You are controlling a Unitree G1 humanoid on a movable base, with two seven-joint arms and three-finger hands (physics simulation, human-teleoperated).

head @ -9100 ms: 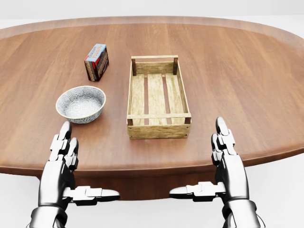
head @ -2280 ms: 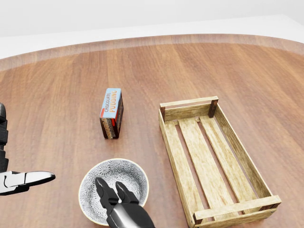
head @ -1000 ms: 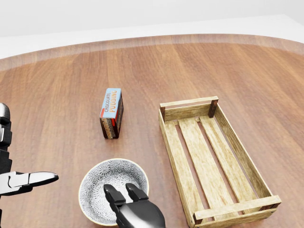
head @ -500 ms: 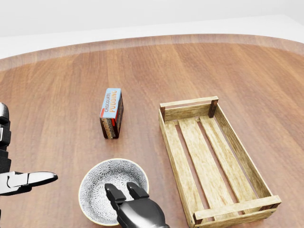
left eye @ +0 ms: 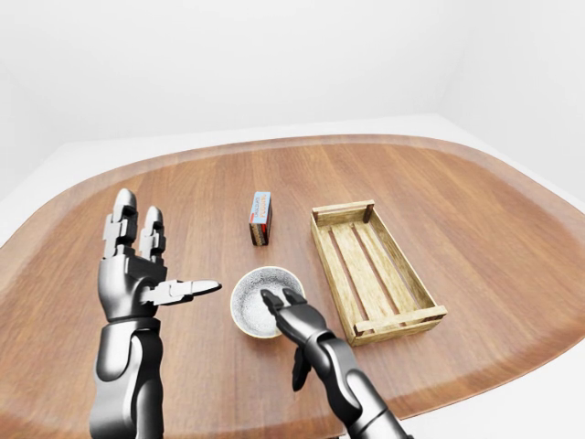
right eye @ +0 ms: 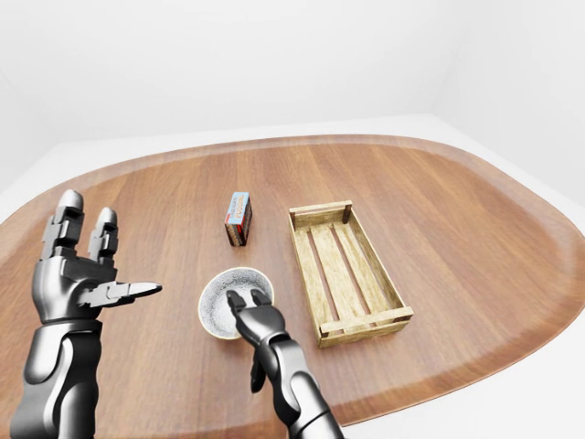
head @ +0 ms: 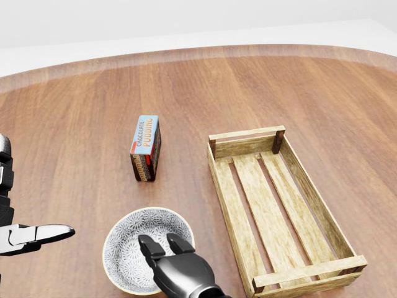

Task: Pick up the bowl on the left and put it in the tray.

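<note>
Only one readable text: small box (head: 146, 148) standing on the table (head: 93, 112), left of the wooden tray in the head view. Its light-blue top face reads "CHOCOLATE" in small letters and "PUDDING" in bigger red letters below it. Side print on the box too small to read. Nothing legible anywhere else.
</note>
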